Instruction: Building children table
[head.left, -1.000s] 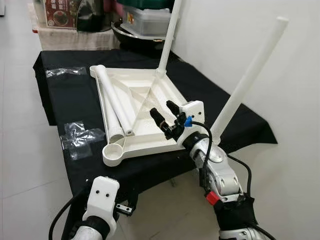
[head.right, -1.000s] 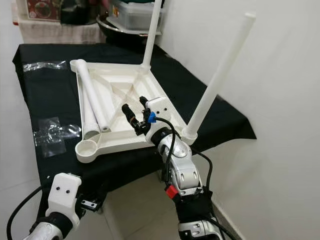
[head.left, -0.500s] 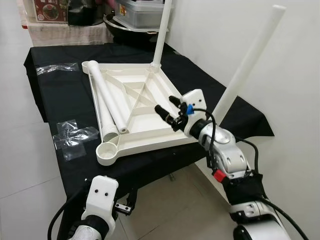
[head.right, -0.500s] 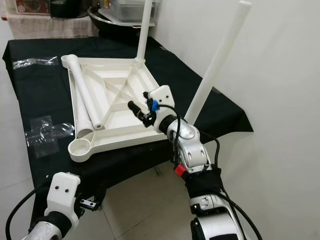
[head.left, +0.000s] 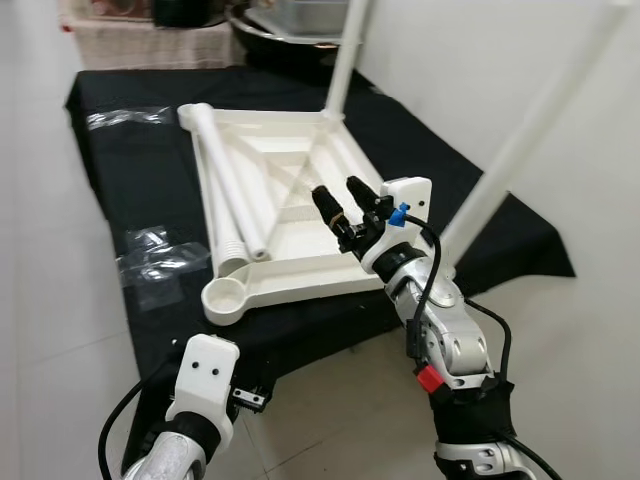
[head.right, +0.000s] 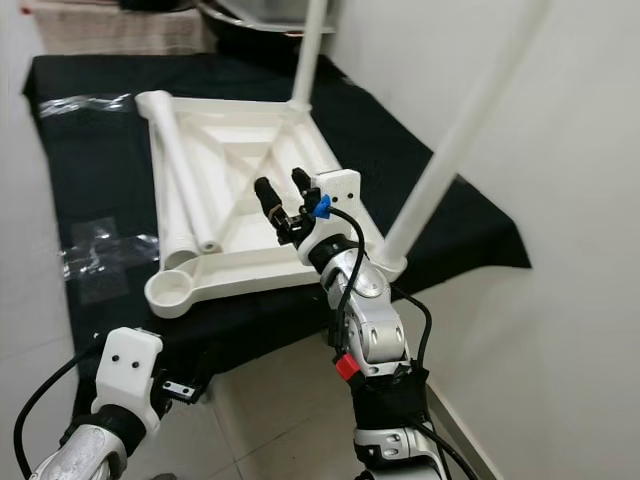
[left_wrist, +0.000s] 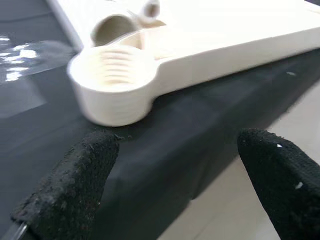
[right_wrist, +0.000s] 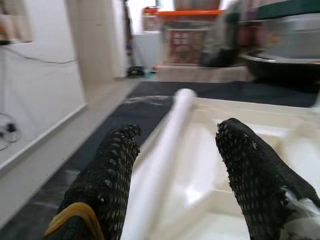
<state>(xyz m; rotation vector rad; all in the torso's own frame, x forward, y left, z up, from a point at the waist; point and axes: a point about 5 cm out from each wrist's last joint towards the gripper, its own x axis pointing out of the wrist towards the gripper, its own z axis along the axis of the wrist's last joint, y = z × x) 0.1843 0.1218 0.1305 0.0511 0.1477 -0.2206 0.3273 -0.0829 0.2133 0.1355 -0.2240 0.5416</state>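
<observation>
Above the upturned tabletop (head.left: 300, 190), the right gripper (head.left: 345, 205) is hovering with fingers spread, lining up on a loose leg (head.left: 232, 195); left gripper (left_wrist: 175, 175), also spread, is idling below.

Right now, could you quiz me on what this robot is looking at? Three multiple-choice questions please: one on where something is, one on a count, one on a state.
1. Where do the loose legs lie?
A. On the upturned tabletop
B. On the floor
C. In the right gripper

2. How many legs stand upright, already fitted in corners?
A. None
B. Two
C. Four

3. How are the right gripper's fingers?
A. Shut on a leg
B. Shut on the black cloth
C. Open, holding nothing

Answers:
1. A, the white tubes rest inside the tabletop along its left edge.
2. B, the far leg and the near leg both rise from corners.
3. C, the fingers are spread above the tabletop with nothing between them.
</observation>
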